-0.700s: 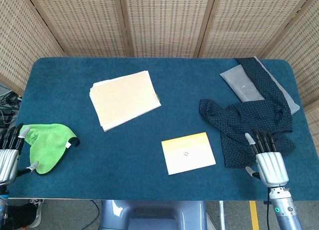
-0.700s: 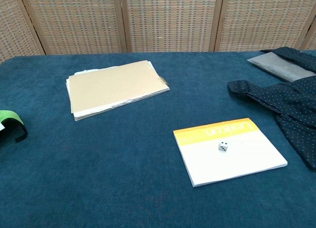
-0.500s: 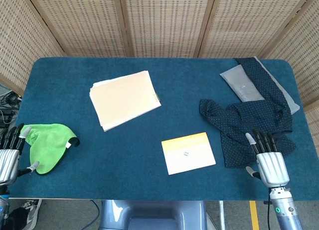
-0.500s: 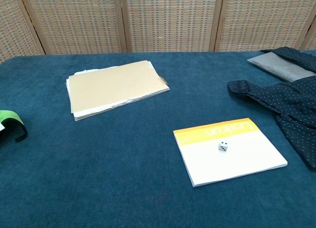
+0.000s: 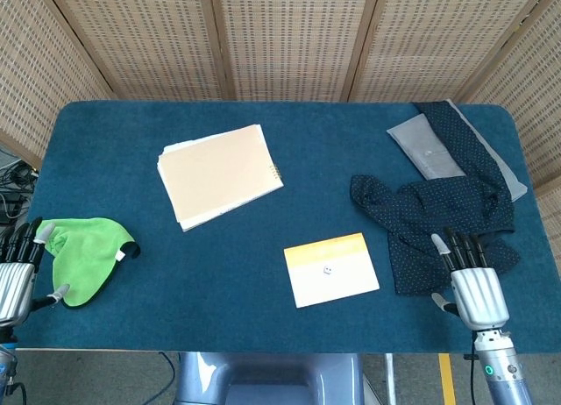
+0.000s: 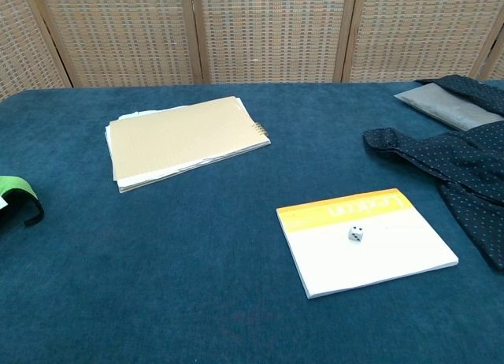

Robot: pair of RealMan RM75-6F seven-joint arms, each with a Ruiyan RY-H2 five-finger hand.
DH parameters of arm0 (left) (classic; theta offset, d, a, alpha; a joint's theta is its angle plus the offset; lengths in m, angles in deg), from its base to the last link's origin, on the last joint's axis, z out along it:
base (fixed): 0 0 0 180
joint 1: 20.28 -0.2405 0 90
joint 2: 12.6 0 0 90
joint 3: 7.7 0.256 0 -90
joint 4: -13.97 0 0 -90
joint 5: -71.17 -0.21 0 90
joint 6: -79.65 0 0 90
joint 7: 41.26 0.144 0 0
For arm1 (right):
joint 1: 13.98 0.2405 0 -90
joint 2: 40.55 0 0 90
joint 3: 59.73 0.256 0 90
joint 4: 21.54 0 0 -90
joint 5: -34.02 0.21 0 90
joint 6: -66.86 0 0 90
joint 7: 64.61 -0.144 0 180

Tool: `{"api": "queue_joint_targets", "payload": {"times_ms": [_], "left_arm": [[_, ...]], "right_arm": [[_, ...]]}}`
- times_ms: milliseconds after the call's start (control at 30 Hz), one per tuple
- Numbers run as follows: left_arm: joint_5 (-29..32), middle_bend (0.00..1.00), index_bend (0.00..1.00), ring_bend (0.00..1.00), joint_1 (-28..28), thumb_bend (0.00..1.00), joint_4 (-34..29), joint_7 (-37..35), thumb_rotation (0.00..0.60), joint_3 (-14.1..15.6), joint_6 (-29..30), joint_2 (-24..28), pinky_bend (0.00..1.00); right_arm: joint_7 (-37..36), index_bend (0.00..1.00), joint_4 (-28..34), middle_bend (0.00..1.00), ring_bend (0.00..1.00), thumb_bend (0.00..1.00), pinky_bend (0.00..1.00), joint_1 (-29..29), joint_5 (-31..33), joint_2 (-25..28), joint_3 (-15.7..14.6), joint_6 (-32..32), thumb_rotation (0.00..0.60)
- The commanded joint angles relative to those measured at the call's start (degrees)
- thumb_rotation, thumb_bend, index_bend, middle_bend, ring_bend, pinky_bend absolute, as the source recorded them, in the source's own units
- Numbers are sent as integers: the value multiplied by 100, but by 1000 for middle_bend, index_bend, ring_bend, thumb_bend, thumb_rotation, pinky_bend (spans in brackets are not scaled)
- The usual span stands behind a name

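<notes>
My left hand point(image 5: 16, 278) hovers at the table's front left corner, fingers straight and apart, holding nothing, just left of a green cloth point(image 5: 81, 252) point(image 6: 17, 195). My right hand point(image 5: 472, 282) is at the front right, fingers extended and empty, its fingertips point(image 5: 454, 239) over the near edge of a dark dotted garment point(image 5: 443, 208) point(image 6: 461, 175). A white and orange notepad point(image 5: 330, 269) point(image 6: 364, 239) lies between the hands with a small white die point(image 5: 327, 270) point(image 6: 356, 234) on it. Neither hand shows in the chest view.
A tan spiral notebook point(image 5: 219, 174) point(image 6: 185, 139) lies at the centre left of the blue table point(image 5: 263, 247). A grey pouch point(image 5: 434, 146) point(image 6: 445, 108) sits at the back right, partly under the garment. Wicker screens point(image 5: 289, 37) stand behind the table.
My left hand has slipped slightly lower and further left at the frame edge. Nothing has moved.
</notes>
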Motion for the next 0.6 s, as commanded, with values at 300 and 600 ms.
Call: {"api": "queue_joint_targets", "payload": {"times_ms": [300,600], "left_arm": [[33,0,0,0,-4,0,-10,-2,600,-8,-9,12,0],[125,0,0,0,17,0,35,-117,600,-37,-89,26,0]], "right_arm": [[-63,57,13,0,0,160,0,198,-25,-167,62,226,600],[423,192,194,0,0,154,0,991,435,-805,547,1185,600]]}}
